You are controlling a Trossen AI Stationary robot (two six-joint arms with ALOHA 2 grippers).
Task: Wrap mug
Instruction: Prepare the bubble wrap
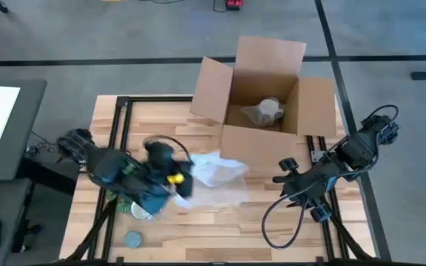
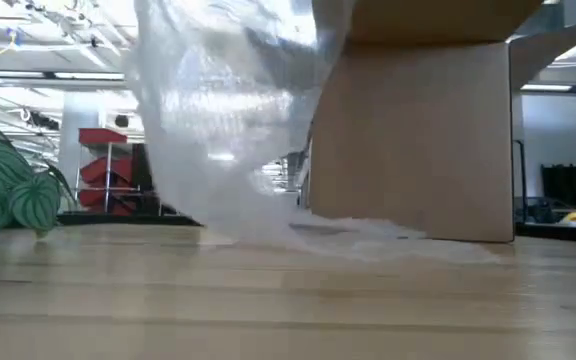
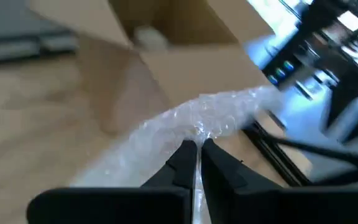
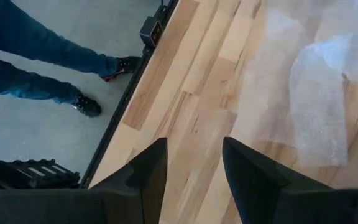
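Note:
A sheet of clear bubble wrap (image 1: 214,173) lies mid-table, just near of the open cardboard box (image 1: 261,140). One end of the sheet is raised, and in the low view it hangs as a curtain (image 2: 228,120). My left gripper (image 1: 186,182) is shut on it. A small whitish mug (image 1: 269,111) sits on the box floor with some clear wrap around it, also seen in the left wrist view (image 3: 149,37). To the right of the sheet my right gripper (image 4: 194,155) stands open over bare wood, touching nothing. My left gripper pinches the bubble wrap at a bunched edge (image 3: 199,132) between its two fingertips, coming from the table's left. That end is lifted off the table. The rest hangs slack, and its lower part (image 2: 368,235) lies on the wood in front of the box.
A green patterned bundle (image 1: 135,209) and a flat grey-blue disc (image 1: 133,239) lie near the front left. The box's flaps (image 1: 211,90) stand open. A person's legs (image 4: 36,62) are beside the table. Bare wood (image 1: 228,229) stretches along the near edge.

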